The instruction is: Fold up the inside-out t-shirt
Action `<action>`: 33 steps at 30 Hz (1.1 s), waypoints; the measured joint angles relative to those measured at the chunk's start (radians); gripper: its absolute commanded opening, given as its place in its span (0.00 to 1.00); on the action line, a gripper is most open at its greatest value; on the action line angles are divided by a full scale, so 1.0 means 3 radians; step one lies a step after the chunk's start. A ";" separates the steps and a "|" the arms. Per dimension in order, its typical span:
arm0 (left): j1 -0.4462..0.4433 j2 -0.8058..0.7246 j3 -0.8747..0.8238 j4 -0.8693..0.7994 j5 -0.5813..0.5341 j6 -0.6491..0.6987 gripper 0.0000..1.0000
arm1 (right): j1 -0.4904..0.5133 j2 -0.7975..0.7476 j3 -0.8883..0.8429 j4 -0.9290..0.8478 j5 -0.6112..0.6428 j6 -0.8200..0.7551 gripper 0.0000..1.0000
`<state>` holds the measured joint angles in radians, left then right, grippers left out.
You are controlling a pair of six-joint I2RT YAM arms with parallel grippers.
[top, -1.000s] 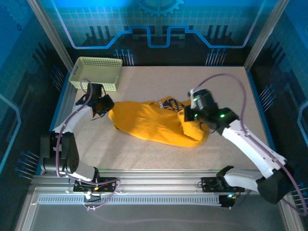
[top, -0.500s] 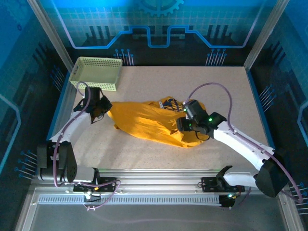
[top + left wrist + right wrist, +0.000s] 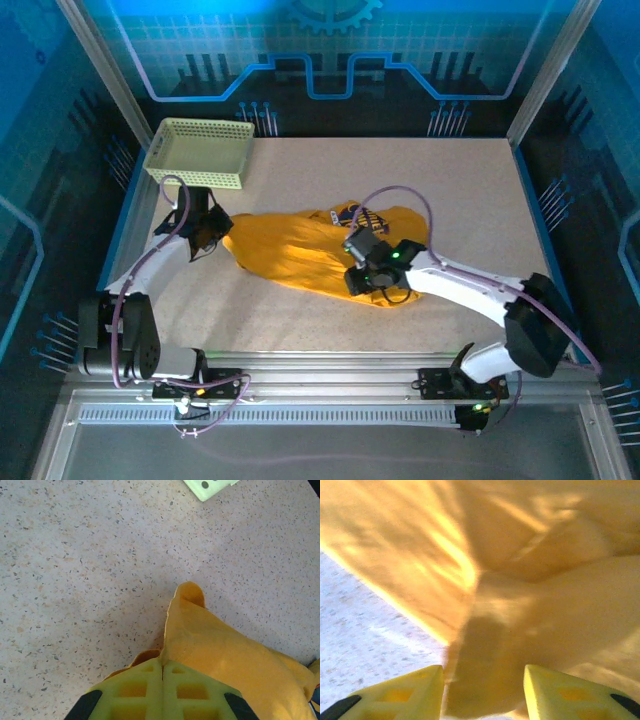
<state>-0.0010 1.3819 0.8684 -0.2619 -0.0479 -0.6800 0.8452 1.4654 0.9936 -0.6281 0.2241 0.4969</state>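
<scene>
The right gripper [image 3: 482,670] has released the end of the mustard t-shirt [image 3: 290,250] and swung inward over its middle. Its jaws now stand apart, astride a ridge of cloth just beneath them. The left gripper [image 3: 162,671] stays clamped on the opposite end, and the shirt trails away from it across the bench [image 3: 450,180]. This looks like a regrasp, with no fold begun.

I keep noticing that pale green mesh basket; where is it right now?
In the top view, the basket sits at the far left corner of the table, just beyond the left tool, which pinches the left end of the t-shirt.
</scene>
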 measured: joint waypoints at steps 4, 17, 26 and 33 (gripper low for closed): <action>0.0001 0.0000 0.0000 0.0019 -0.0001 0.0000 0.00 | 0.0106 0.0015 0.0118 -0.0004 0.0081 -0.0018 0.49; 0.0000 0.0056 0.0000 0.0028 0.0001 0.0000 0.00 | 0.0253 -0.0573 -0.0399 -0.0029 0.0252 -0.0556 0.56; 0.0000 0.0084 0.0000 0.0043 0.0003 0.0000 0.00 | 0.0256 -0.0084 -0.0326 0.0099 0.0289 -0.0825 0.57; 0.0001 0.0088 0.0000 0.0045 0.0011 0.0000 0.00 | 0.0256 0.0155 -0.0181 0.0169 0.0354 -0.0879 0.53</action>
<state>-0.0006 1.4082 0.8684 -0.2485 -0.0444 -0.6800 0.9218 1.5120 0.9394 -0.5774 0.3302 0.2333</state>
